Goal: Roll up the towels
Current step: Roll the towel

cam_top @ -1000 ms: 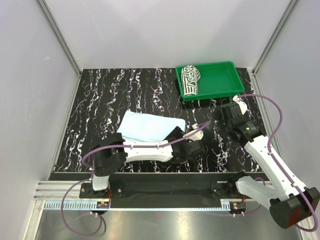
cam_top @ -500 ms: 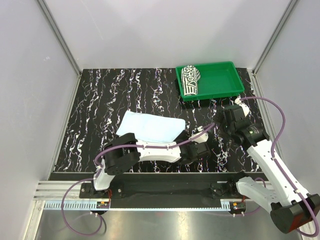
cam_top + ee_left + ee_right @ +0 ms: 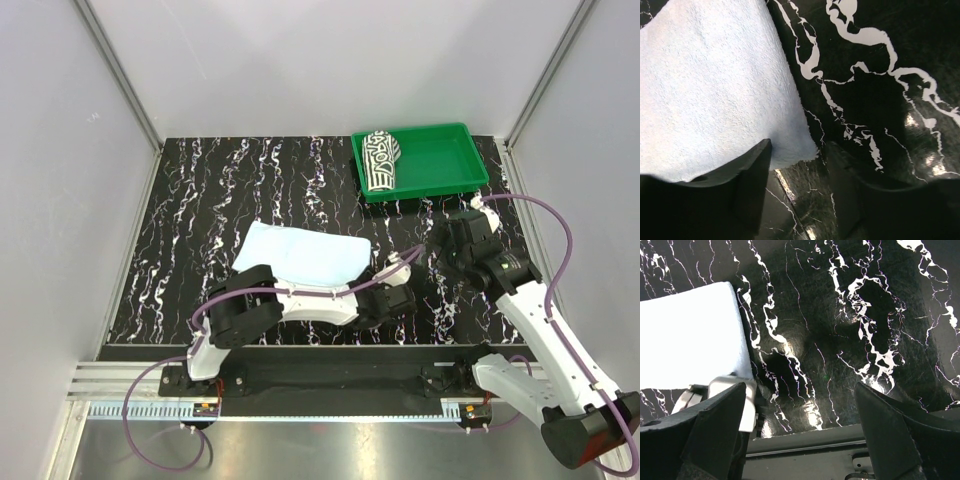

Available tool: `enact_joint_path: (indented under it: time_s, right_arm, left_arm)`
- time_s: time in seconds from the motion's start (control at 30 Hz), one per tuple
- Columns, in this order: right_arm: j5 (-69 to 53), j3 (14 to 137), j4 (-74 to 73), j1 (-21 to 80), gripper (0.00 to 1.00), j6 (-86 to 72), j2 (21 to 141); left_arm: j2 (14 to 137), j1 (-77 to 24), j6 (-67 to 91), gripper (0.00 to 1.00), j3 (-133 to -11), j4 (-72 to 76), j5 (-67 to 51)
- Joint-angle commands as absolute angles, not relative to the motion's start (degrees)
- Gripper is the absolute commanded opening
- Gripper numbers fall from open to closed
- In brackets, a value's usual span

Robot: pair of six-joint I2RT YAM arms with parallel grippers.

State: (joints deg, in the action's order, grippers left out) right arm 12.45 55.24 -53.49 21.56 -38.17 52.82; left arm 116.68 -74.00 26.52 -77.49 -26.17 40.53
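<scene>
Lab test cell — plain white panels (image 3: 330,60), aluminium framing (image 3: 115,70), bolted arms.

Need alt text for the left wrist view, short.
The left gripper is open, its two dark fingers either side of a corner of the pale blue towel, which lies flat on the black, white-veined table. The cloth is not pinched.

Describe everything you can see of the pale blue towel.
The pale blue towel is plain, fuzzy, terry-like cloth. It lies spread flat and not yet rolled on the black marbled table, near the middle. Its outline is roughly rectangular and slightly skewed. One corner sits between the open fingers of the left gripper; whether they press on it cannot be told.
</scene>
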Motion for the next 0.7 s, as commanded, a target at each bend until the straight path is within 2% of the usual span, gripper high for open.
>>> enact_joint_path:
  time_s: [0.0,0.1,0.17,0.2,0.37,0.67]
  right_arm:
    - [11.78,58.09,-53.79,21.09,0.96,-38.41,52.38]
    - [11.51,58.27,-53.53,21.09,0.96,-38.76,52.73]
    - [11.16,58.62,-53.61,21.09,0.95,-38.76,53.26]
    - [11.16,58.97,-53.44,21.18,0.95,-38.85,53.44]
    - [10.11,61.43,-53.26,21.18,0.93,-37.8,55.89]
    - [2.47,66.71,-49.05,21.18,0.89,-36.3,61.69]
  left_arm:
    - [116.9,-72.95,27.77,0.43,-75.68,-23.73,39.82]
    - [116.46,-71.72,28.03,0.22,-74.45,-21.8,38.15]
    - [115.49,-71.02,28.12,0.15,-73.57,-20.48,37.53]
    - [114.97,-70.84,28.21,0.01,-73.22,-19.96,37.01]
    - [107.09,-69.7,30.22,0.0,-68.14,-15.22,31.92]
    - [85.02,-63.03,46.11,0.0,-50.73,2.79,11.71]
